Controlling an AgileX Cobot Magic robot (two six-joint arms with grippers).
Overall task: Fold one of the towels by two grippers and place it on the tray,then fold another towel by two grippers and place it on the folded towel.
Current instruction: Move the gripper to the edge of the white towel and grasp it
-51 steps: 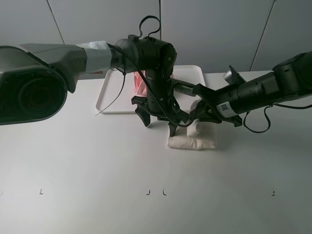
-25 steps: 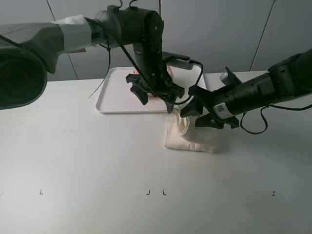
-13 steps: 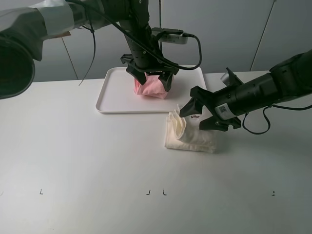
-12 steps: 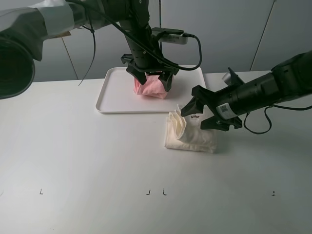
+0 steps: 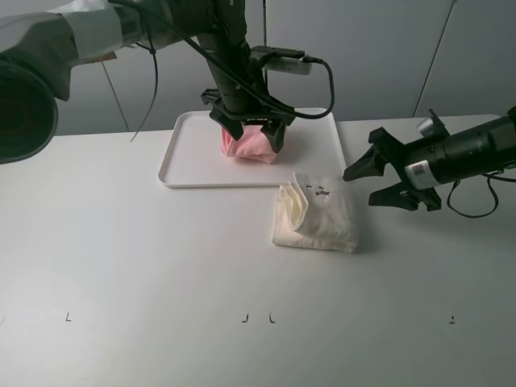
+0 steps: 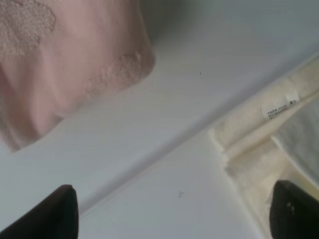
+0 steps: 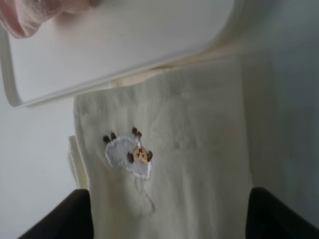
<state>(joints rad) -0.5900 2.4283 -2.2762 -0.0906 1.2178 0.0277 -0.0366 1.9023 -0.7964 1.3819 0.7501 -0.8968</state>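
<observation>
Eyeing the cream towel (image 5: 316, 216): it sits just left of my spread, empty right end effector (image 5: 385, 176), long side facing the tray (image 5: 181, 157).

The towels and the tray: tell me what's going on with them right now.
The pink towel lies folded on the white tray. The left tool hangs over it with its jaws spread, gripping nothing. The cream towel sits folded on the table just in front of the tray, not yet stacked on the pink one. The right tool is open beside the cream towel, off to its right and apart from it.
</observation>
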